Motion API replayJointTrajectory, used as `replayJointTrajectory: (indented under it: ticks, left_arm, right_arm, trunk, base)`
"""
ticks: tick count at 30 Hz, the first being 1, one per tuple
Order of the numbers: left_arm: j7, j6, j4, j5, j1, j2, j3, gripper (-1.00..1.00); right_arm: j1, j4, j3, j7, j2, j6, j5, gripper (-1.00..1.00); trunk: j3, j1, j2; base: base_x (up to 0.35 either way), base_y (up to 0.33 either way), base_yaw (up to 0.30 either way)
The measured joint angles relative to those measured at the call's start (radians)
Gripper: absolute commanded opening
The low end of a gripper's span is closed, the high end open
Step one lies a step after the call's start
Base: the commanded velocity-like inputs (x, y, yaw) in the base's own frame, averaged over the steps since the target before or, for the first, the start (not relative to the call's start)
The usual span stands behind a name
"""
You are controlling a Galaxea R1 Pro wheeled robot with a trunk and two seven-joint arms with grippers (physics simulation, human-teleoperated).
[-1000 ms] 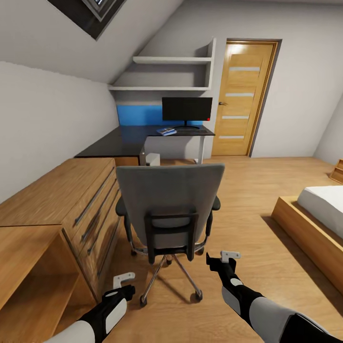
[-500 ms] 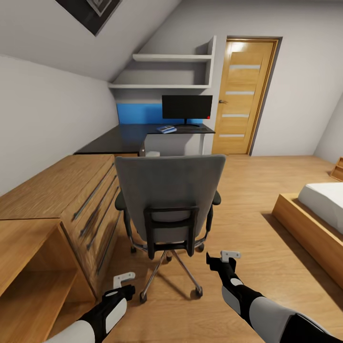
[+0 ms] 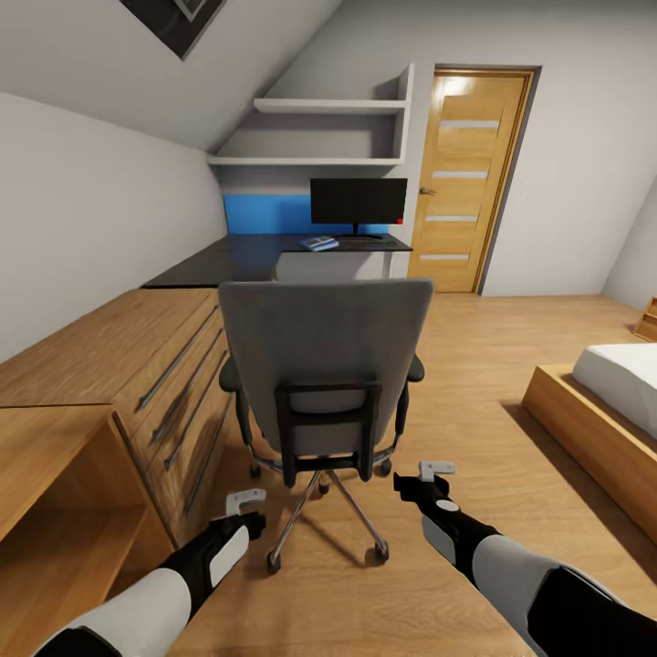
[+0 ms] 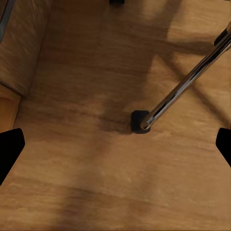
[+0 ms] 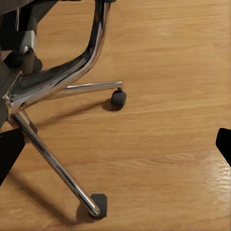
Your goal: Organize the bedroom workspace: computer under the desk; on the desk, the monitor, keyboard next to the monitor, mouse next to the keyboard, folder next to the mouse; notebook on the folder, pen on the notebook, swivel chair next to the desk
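No readable text, label, brand, number or sign is showing anywhere. The monitor, standing on the surface far ahead of both claws, is carrying a small red mark at its lower corner, too small to make out as lettering. A small blue item is lying beside it, and any print on it is too small to tell.

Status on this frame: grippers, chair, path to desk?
Left gripper and right gripper open, empty. Swivel chair dead ahead, back toward camera. Desk with monitor beyond; chair blocks the direct path.
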Motion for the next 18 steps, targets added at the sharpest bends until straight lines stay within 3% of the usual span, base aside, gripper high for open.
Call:
replayJointTrajectory:
  ticks: [4,8,9,18]
  left_arm:
    - [0.000,-0.071,0.020,0.000,-0.002,-0.003,0.000,1.00]
    - [0.000,-0.080,0.022,-0.002,-0.002,-0.004,0.000,1.00]
    - [0.000,-0.083,0.021,-0.003,-0.002,-0.004,0.001,1.00]
    - [0.000,-0.084,0.021,-0.003,-0.002,-0.004,0.000,1.00]
  right_arm:
    - [-0.002,0.002,0.002,0.003,0.001,-0.013,0.000,1.00]
    - [-0.003,0.002,0.002,0.005,0.001,-0.046,0.000,1.00]
    - [-0.003,0.001,0.002,0.008,0.001,-0.085,0.000,1.00]
    - [-0.003,-0.005,0.001,0.010,0.001,-0.092,-0.001,1.00]
  trunk:
    - [-0.013,0.015,-0.028]
    - [-0.025,0.031,-0.056]
    - [-0.028,0.034,-0.063]
    - [-0.056,0.069,-0.126]
  base:
    - [0.000,0.000,0.000]
    - [0.000,0.000,0.000]
    - [0.000,0.000,0.000]
    - [0.000,0.000,0.000]
